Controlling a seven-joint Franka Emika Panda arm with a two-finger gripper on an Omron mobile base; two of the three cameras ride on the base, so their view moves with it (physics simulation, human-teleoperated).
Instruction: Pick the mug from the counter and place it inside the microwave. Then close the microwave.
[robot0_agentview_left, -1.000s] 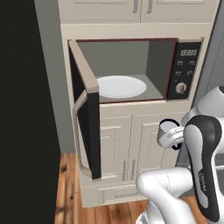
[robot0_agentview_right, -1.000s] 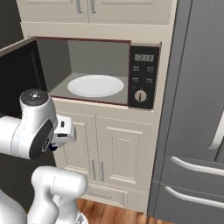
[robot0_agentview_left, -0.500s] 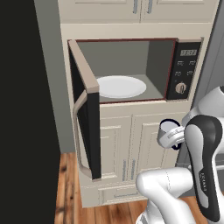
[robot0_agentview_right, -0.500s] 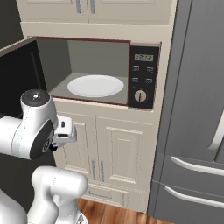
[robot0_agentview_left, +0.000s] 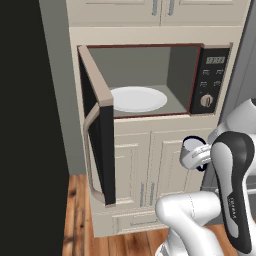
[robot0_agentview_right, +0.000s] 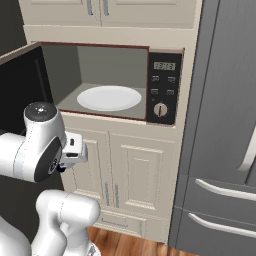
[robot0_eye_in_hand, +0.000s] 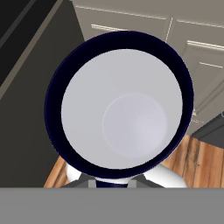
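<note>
While below the microwave (robot0_agentview_left: 150, 80), jaws tight on the mug (robot0_agentview_left: 190, 146).

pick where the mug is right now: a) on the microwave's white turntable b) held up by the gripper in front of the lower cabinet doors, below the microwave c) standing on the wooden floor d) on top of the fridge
b: the mug sits at the end of the arm beside the cream cabinet doors, below the open microwave, whose turntable is bare.

Microwave (robot0_agentview_right: 112, 82) display digits illegible
</note>
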